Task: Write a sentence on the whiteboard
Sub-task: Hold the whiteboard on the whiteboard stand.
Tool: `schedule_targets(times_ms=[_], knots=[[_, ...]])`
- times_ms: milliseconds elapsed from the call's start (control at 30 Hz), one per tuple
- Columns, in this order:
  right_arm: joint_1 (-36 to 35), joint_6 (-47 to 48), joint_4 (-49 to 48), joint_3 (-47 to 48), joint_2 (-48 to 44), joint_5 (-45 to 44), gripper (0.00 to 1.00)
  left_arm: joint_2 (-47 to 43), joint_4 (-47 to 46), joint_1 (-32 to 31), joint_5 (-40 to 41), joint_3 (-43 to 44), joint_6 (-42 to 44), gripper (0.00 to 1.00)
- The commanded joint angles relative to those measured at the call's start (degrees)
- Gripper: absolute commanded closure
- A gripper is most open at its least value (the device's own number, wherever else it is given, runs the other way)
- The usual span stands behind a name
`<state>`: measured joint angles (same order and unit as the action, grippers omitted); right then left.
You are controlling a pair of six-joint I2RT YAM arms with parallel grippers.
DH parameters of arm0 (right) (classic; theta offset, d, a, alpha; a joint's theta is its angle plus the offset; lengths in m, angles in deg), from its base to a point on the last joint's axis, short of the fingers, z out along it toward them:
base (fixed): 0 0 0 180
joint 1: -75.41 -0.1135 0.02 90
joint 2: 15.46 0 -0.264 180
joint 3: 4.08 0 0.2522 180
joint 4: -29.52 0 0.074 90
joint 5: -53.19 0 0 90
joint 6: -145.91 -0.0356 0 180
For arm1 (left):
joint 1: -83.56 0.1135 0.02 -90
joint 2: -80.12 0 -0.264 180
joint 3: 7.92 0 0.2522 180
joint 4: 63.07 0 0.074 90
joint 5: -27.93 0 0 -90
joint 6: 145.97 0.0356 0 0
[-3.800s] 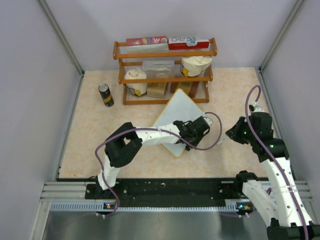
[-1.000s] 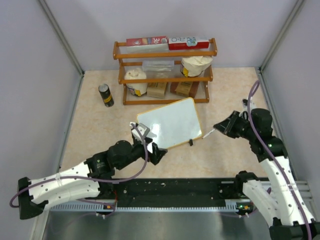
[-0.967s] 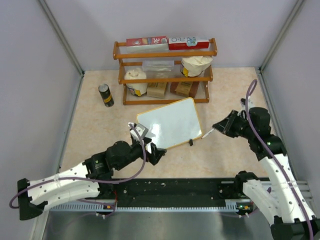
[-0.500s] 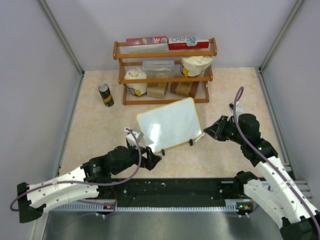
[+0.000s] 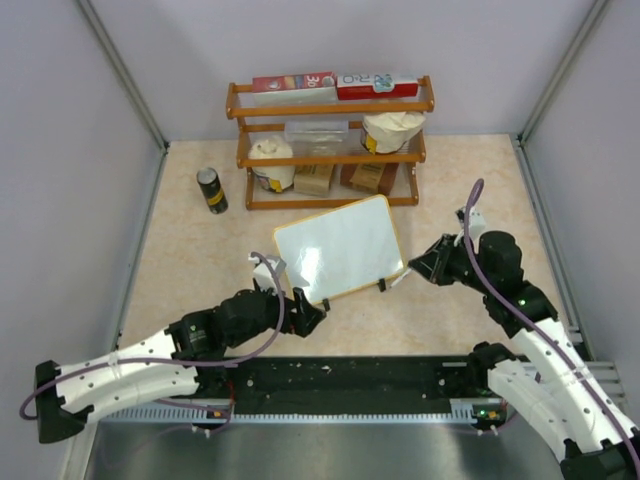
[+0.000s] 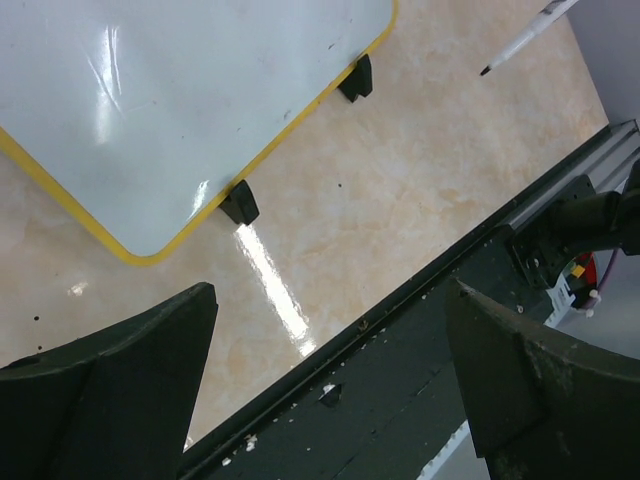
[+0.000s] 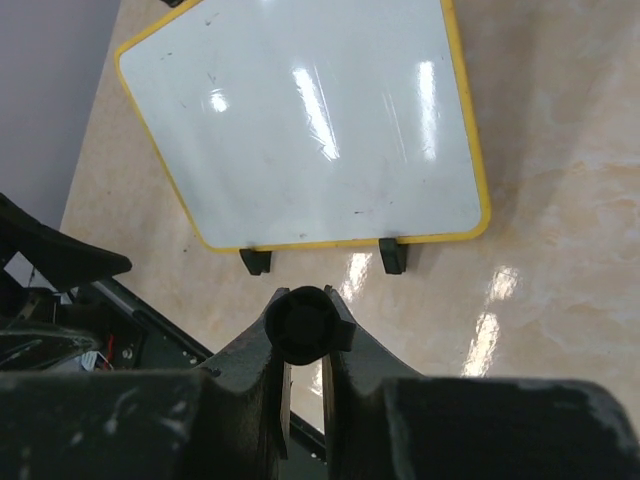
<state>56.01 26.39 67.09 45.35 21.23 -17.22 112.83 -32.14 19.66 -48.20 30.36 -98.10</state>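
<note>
Whiteboard (image 5: 338, 247) lies face up on the pale marbled surface (image 5: 180, 250), near the front of a wooden rack (image 5: 330, 150). The right claw (image 5: 420, 268) pinches a marker (image 5: 399, 280), whose tip is just beside the board's near right corner. The left claw (image 5: 312, 312) is spread wide, close to the near left corner.

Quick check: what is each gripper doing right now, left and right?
Left gripper: jaws wide open, holding nothing.
Right gripper: jaws shut on a marker.
</note>
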Motion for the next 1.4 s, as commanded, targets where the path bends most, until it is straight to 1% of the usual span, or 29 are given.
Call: schedule_targets(times_ms=[0, 133, 200, 233, 300, 333, 367, 433, 500, 533, 600, 633, 667, 733, 800, 833, 900, 1000, 1067, 1167, 1233, 1267, 1300, 1333, 1367], knots=[[-0.64, 3.32, -1.66, 3.44, 2.59, 0.09, 1.0, 1.83, -4.34, 0.09, 1.69, 5.54, 2.49, 0.01], [-0.64, 4.47, -2.28, 6.7, 7.07, 0.79, 1.0, 7.44, -3.37, 0.26, 2.65, 11.94, 5.12, 0.01], [-0.55, 5.61, -3.24, 8.01, 8.65, 0.88, 1.0, 9.91, -4.85, 1.05, 0.47, 13.62, 6.79, 0.01], [-0.64, 6.05, -3.51, 8.46, 9.36, 0.8, 1.0, 13.14, -5.47, 3.06, -1.46, 15.55, 7.84, 0.01], [-0.64, 6.58, -4.56, 9.51, 11.65, 0.45, 1.0, 16.93, -6.62, 6.84, -10.23, 17.4, 8.29, 0.01], [-0.64, 6.49, -5.0, 9.69, 12.26, 0.62, 1.0, 20.69, -8.54, 10.86, -13.48, 18.98, 8.38, 0.01], [-0.55, 6.14, -5.79, 9.69, 13.49, 1.32, 1.0, 22.29, -9.51, 12.47, -19.17, 19.69, 8.55, 0.01], [-0.64, 5.7, -7.55, 9.52, 14.64, 1.59, 1.0, 26.07, -11.62, 16.24, -21.5, 21.62, 9.69, 0.01], [-0.73, 5.0, -8.78, 9.25, 16.13, 1.41, 1.0, 27.84, -11.37, 18.62, -24.22, 23.47, 10.05, 0.01], [-0.82, 4.91, -9.65, 9.25, 16.57, 1.06, 1.0, 28.72, -11.37, 21.25, -25.37, 24.69, 10.22, 0.01], [-2.04, 5.34, -9.49, 10.3, 17.71, -1.48, 1.0, 28.99, -11.02, 23.9, -28.52, 25.58, 10.22, 0.01], [-2.66, 5.78, -8.79, 10.83, 17.8, -2.36, 1.0, 28.64, -10.32, 26.43, -29.5, 26.54, 9.96, 0.01], [-3.18, 6.83, -8.35, 11.62, 18.15, -5.07, 1.0, 28.29, -9.44, 27.5, -30.56, 26.81, 9.79, 0.01], [-4.24, 7.54, -7.3, 12.59, 20.08, -8.15, 1.0, 26.1, -8.38, 30.31, -33.02, 26.55, 8.82, 0.01], [-6.08, 8.33, -6.59, 14.69, 21.23, -9.3, 1.0, 23.3, -7.68, 33.29, -34.43, 25.5, 7.86, 0.01], [-6.87, 9.47, -5.98, 15.48, 21.32, -10.7, 1.0, 22.23, -7.59, 34.18, -35.57, 23.93, 7.68, 0.01], [-8.19, 10.27, -5.45, 17.6, 21.93, -10.72, 1.0, 19.52, -8.55, 37.07, -36.19, 20.42, 7.41, 0.01], [-8.11, 9.83, -6.76, 17.61, 22.2, -8.7, 1.0, 17.4, -10.13, 40.94, -36.63, 16.55, 7.41, 0.01], [-8.2, 8.17, -10.95, 15.16, 22.46, -6.77, 1.0, 16.51, -10.66, 42.19, -36.81, 15.39, 7.76, 0.02], [-8.2, 5.8, -14.04, 12.69, 24.22, -3.34, 1.0, 15.37, -9.52, 43.59, -36.37, 13.73, 10.04, 0.02], [-8.2, 3.26, -18.35, 11.37, 25.1, -0.37, 1.0, 15.63, -10.22, 45.96, -36.72, 11.18, 10.66, 0.02], [-8.2, 2.46, -19.49, 10.49, 25.8, 0.7, 1.0, 16.07, -10.83, 47.01, -38.02, 10.13, 10.4, 0.02], [-8.2, 1.49, -22.03, 9.96, 25.8, 1.4, 1.0, 17.46, -11.88, 49.81, -39.78, 8.12, 9.7, 0.03], [-8.2, -0.26, -23.19, 9.43, 25.8, 2.46, 1.0, 18.35, -13.55, 51.23, -41.19, 6.96, 9.18, 0.04], [-8.2, -0.97, -23.46, 8.56, 25.72, 2.9, 1.0, 19.23, -17.05, 52.81, -42.59, 5.73, 8.3, 0.04]])
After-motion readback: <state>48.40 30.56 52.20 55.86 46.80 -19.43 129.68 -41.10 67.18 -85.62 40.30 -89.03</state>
